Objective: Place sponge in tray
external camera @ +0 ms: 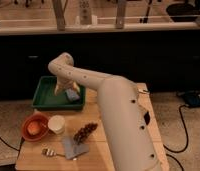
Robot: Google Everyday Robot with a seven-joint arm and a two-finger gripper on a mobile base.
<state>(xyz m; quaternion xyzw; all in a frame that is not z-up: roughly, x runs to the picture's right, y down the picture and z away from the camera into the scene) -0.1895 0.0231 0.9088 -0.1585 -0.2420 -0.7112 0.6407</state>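
Observation:
The green tray (45, 96) stands at the back left of the wooden table. The small pale blue-grey sponge (72, 94) lies inside the tray, near its right wall. My gripper (61, 89) hangs down into the tray just left of the sponge, close to it or touching it. My white arm (93, 82) arches in from the lower right, and its large body covers the right half of the table.
A round orange bowl (35, 127) and a white cup (56, 124) stand in front of the tray. A brown clustered object (84, 132), a flat grey square sheet (74, 148) and a small utensil (48, 151) lie nearer the front edge. A dark counter runs behind the table.

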